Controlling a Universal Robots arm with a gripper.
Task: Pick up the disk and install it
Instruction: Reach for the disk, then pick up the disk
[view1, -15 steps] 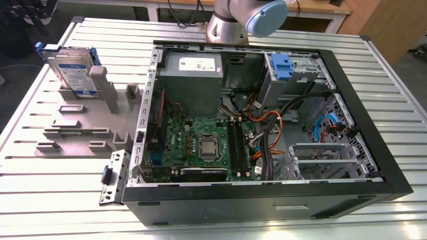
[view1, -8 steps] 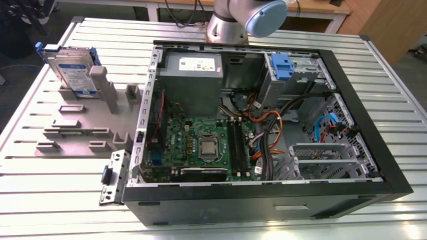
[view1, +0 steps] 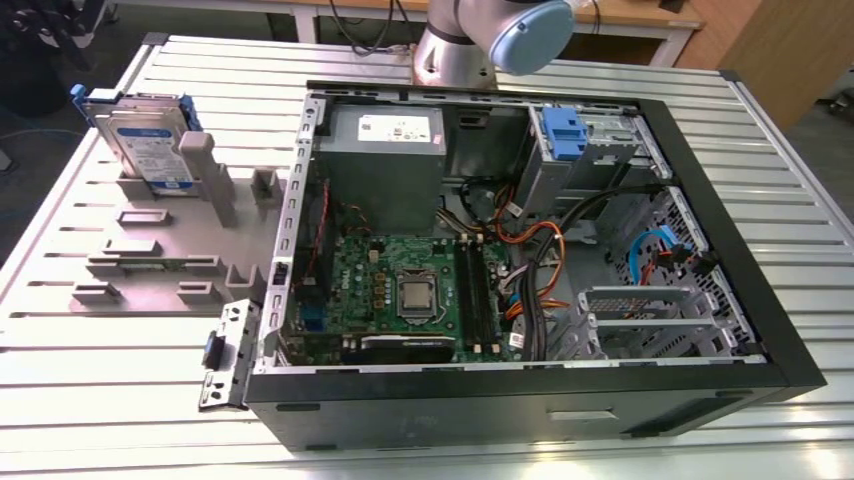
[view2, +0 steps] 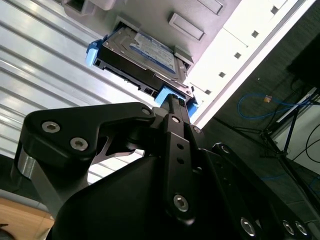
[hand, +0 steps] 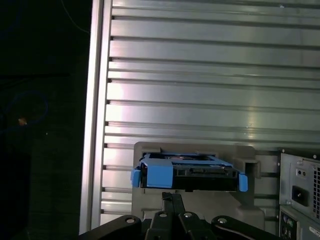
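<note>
While my fingers (hand: 172, 200) sit closed and empty near the disk (hand: 187, 171) at the case's (view1: 534, 385) ten o'clock, pushing in could ram it.

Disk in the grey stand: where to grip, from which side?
Probably take the disk by its free upper edge, pinching the two flat faces, coming from above. It stands on edge in the grey stand, whose posts block its lower part.

Exterior view overhead; both wrist views (near) share the disk (view2: 141, 53).
</note>
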